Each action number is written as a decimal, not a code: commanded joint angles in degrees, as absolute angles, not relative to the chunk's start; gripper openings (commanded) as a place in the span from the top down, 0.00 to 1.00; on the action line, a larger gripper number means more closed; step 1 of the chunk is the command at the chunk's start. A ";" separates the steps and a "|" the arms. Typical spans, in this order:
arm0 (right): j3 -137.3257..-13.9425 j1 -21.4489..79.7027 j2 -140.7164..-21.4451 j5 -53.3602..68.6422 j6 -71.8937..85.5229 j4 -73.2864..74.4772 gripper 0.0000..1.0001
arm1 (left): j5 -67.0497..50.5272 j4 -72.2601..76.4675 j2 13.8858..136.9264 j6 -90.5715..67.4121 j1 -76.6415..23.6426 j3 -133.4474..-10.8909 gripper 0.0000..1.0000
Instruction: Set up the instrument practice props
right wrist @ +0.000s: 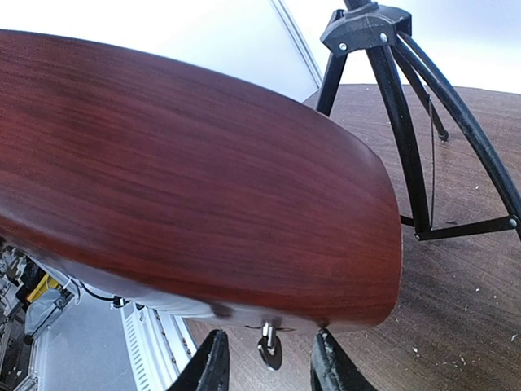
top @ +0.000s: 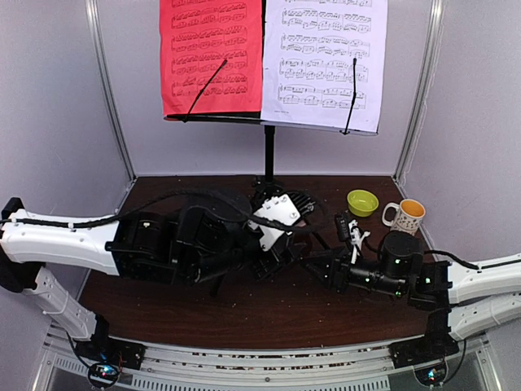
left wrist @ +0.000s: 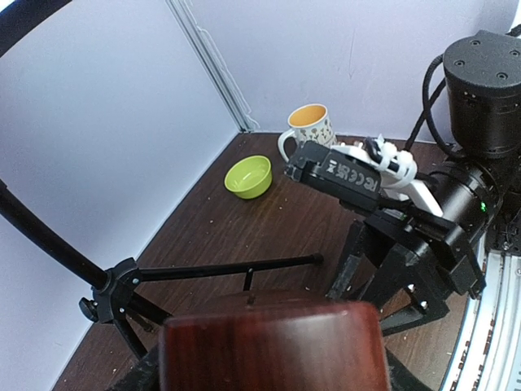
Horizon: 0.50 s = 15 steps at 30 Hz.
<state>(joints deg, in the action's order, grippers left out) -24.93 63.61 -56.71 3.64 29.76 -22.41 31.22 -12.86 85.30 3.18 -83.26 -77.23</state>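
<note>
The red-brown metronome (left wrist: 269,342) fills the space between the jaws of my left gripper (left wrist: 269,362), which is shut on it. In the top view the metronome is hidden under the left gripper (top: 273,244). My right gripper (right wrist: 269,362) is open, and the metronome's small metal winding key (right wrist: 269,349) hangs between its two fingers without touching either. The metronome's wood side (right wrist: 203,179) looms just above those fingers. The black music stand (top: 269,151) stands at the back with the red sheet (top: 212,57) and the white sheet (top: 326,61) on its desk.
A green bowl (top: 362,202) and a spotted mug (top: 404,216) sit at the back right of the brown table. The stand's tripod legs (left wrist: 220,269) spread over the table right behind both grippers. White walls close in the back and the sides.
</note>
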 commanded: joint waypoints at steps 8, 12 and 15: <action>-26.30 63.52 -58.14 1.56 31.55 -21.89 0.71 | 31.23 -2.11 81.48 4.20 -83.85 -77.52 1.00; -26.95 63.30 -57.61 1.27 32.02 -22.10 0.77 | 30.90 -2.04 81.47 4.28 -83.93 -77.28 1.00; -27.68 63.13 -57.17 1.40 32.30 -21.89 0.83 | 30.76 -2.04 81.35 4.30 -83.94 -76.72 1.00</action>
